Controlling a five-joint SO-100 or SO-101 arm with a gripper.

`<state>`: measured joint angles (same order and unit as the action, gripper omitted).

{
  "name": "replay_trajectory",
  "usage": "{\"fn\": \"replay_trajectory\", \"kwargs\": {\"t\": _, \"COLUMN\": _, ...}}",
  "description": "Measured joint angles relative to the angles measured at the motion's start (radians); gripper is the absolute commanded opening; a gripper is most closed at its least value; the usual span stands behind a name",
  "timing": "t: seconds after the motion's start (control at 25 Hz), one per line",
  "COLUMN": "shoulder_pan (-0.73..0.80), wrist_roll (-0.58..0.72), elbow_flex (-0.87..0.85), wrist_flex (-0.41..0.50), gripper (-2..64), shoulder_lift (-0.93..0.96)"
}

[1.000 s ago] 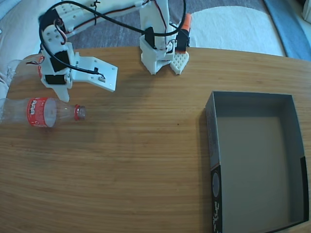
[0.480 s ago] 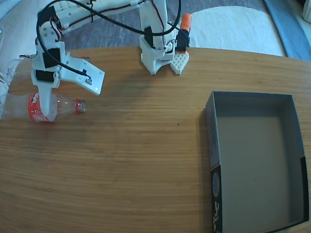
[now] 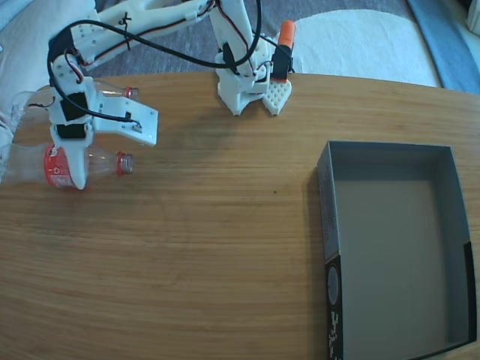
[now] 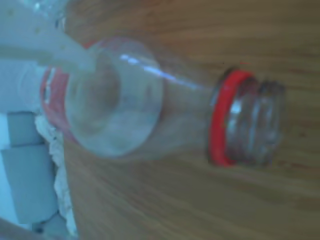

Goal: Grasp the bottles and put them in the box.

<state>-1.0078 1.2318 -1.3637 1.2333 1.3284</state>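
Pincer (image 3: 66,161) at left edge of fixed view, fingers apart, straddling label of near bottle (image 3: 105,163) lying on tabletop (image 3: 225,247), neck toward right. Second bottle (image 3: 112,92) behind arm, upper left. Box (image 3: 397,247) open, well apart, right side.

Hand (image 3: 71,176): at 9 o'clock, down on the near bottle's red label
Near bottle (image 3: 101,163): lying flat, neck toward 3 o'clock
Far bottle (image 3: 112,91): at 10 o'clock, behind arm
Box (image 3: 324,196): at 4 o'clock, open
Table (image 3: 210,247): wood
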Motion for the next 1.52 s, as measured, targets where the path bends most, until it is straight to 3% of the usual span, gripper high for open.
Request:
{"fn": "replay_trajectory", "kwargs": {"t": 0.16, "shoulder_pan": 0.0, "wrist_roll": 0.04, "elbow_flex": -0.021, "wrist_flex": 0.005, "gripper": 44.0, "shoulder_lift": 0.0}}
{"fn": "replay_trajectory", "kwargs": {"t": 0.88, "shoulder_pan": 0.032, "wrist_roll": 0.0, "elbow_flex": -0.097, "wrist_flex": 0.026, "gripper": 44.0, "shoulder_lift": -0.063}}
{"fn": "replay_trajectory", "kwargs": {"t": 1.52, "shoulder_pan": 0.005, "wrist_roll": -0.049, "elbow_flex": 0.041, "wrist_flex": 0.026, "gripper": 43.6, "shoulder_lift": -0.225}}
